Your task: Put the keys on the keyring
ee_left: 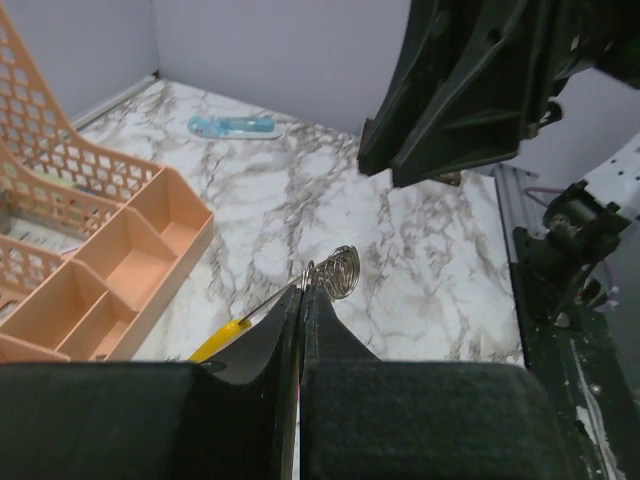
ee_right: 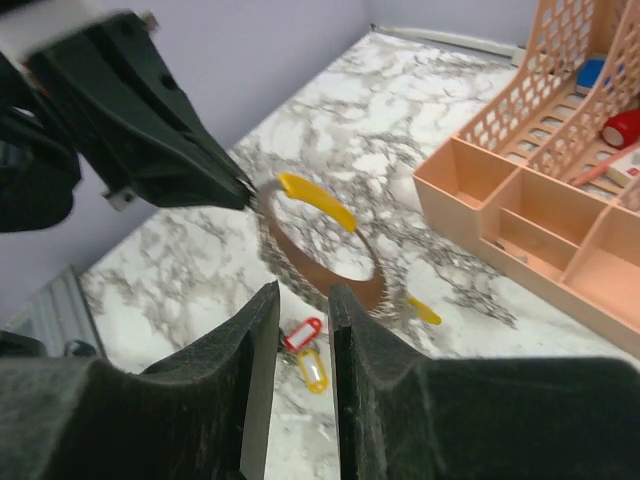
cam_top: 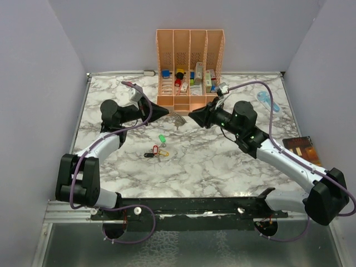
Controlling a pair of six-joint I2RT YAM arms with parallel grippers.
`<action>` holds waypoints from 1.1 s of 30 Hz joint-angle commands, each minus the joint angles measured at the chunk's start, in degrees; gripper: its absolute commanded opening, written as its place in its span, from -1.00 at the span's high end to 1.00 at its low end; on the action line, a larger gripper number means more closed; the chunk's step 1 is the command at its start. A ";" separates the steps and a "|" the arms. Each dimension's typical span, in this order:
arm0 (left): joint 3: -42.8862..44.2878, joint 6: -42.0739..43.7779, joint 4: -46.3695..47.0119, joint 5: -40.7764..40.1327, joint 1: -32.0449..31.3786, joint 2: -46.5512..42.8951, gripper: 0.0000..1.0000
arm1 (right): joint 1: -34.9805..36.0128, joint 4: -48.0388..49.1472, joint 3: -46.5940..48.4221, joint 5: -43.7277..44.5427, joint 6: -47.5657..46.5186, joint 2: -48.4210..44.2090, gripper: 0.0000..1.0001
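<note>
- No key is on the keyring (ee_right: 315,200) yet. As far as I can judge, only the first step is done: the ring is lifted and held up for threading.
- The left gripper (ee_left: 303,290) has its jaws pressed together on the keyring, which hangs above the table between the two arms.
- The right gripper (ee_right: 300,290) faces it from 3 o'clock, jaws a narrow gap apart and pinching nothing visible.
- The keys (cam_top: 156,150) lie loose on the table at about 7 o'clock from the ring, the green one slightly apart at their 1 o'clock.
- Left to do: pick up every key and thread it.
- Hard to make out: the ring's opening, the key blades, and the loop's lower arc behind the right fingers.
</note>
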 commanded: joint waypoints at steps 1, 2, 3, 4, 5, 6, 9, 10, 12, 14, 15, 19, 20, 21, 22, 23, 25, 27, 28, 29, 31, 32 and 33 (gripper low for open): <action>-1.73 -22.91 27.65 2.75 -0.76 0.17 1.00 | 0.28 -6.68 1.19 -0.19 -10.26 -2.46 0.47; -1.98 -24.58 28.57 2.63 -0.87 -0.01 1.00 | 0.29 -7.41 0.83 0.21 -11.01 -3.38 0.47; -2.38 -26.03 29.53 2.58 -0.96 -0.14 1.00 | 0.29 -8.07 0.50 0.82 -11.82 -4.30 0.45; -2.93 -27.55 30.69 2.58 -1.10 -0.25 1.00 | 0.29 -8.67 0.20 1.33 -12.62 -5.34 0.42; -3.50 -28.92 31.80 2.53 -1.15 -0.33 1.00 | 0.29 -9.62 -0.13 1.72 -13.34 -6.22 0.39; -4.22 -30.43 33.03 2.31 -1.30 -0.39 1.00 | 0.29 -10.54 -0.28 2.11 -13.80 -7.09 0.34; -5.96 -34.75 33.80 0.73 -1.86 -0.35 1.00 | 0.29 -13.52 -1.36 2.58 -14.14 -9.15 0.14; -6.45 -35.82 33.83 0.17 -2.12 -0.27 1.00 | 0.29 -14.23 -1.84 2.60 -14.13 -9.59 0.12; -7.20 -37.68 33.73 -1.15 -2.76 -0.15 1.00 | 0.29 -15.46 -2.92 3.12 -14.13 -10.48 0.11; -7.26 -39.14 32.86 -3.22 -3.30 0.29 1.00 | 0.29 -15.77 -3.93 3.82 -14.00 -11.62 0.11; -6.91 -39.56 31.47 -4.21 -3.49 0.58 1.00 | 0.29 -15.76 -4.32 4.24 -13.89 -12.11 0.11; -2.71 -39.07 22.49 -8.06 -5.01 2.65 1.00 | 0.29 -15.17 -4.77 5.87 -13.79 -12.97 0.10; -1.23 -38.08 20.25 -8.73 -5.79 3.14 1.00 | 0.28 -15.17 -4.68 6.39 -13.78 -12.95 0.10; 0.52 -36.68 16.73 -9.81 -6.34 3.66 1.00 | 0.29 -15.16 -4.54 6.91 -13.73 -12.75 0.10; 2.40 -35.06 12.77 -10.96 -6.87 4.24 1.00 | 0.29 -15.20 -4.41 7.43 -13.77 -12.67 0.10; 4.66 -33.12 8.69 -11.97 -7.40 4.95 1.00 | 0.29 -15.31 -4.27 8.00 -13.71 -12.51 0.10; 8.96 -28.64 -0.48 -14.36 -8.37 6.13 1.00 | 0.29 -15.67 -4.03 9.39 -13.52 -12.75 0.10; 13.21 -23.73 -7.73 -16.32 -9.51 7.19 1.00 | 0.29 -15.85 -4.09 10.79 -13.56 -13.48 0.11; 14.40 -21.92 -10.68 -17.20 -10.01 7.53 1.00 | 0.29 -15.79 -4.30 11.55 -13.63 -14.05 0.11; 15.52 -20.29 -13.58 -18.23 -10.71 7.82 1.00 | 0.29 -15.78 -4.43 12.06 -13.87 -14.69 0.10; 17.46 -16.48 -18.62 -20.31 -12.59 8.07 1.00 | 0.29 -15.88 -4.70 13.41 -14.72 -15.88 0.11; 18.63 -14.38 -21.41 -21.14 -13.73 8.23 1.00 | 0.29 -16.13 -4.63 14.10 -15.08 -16.47 0.10; 19.70 -12.23 -24.00 -21.72 -14.72 8.25 1.00 | 0.27 -16.50 -4.41 14.82 -15.36 -16.90 0.10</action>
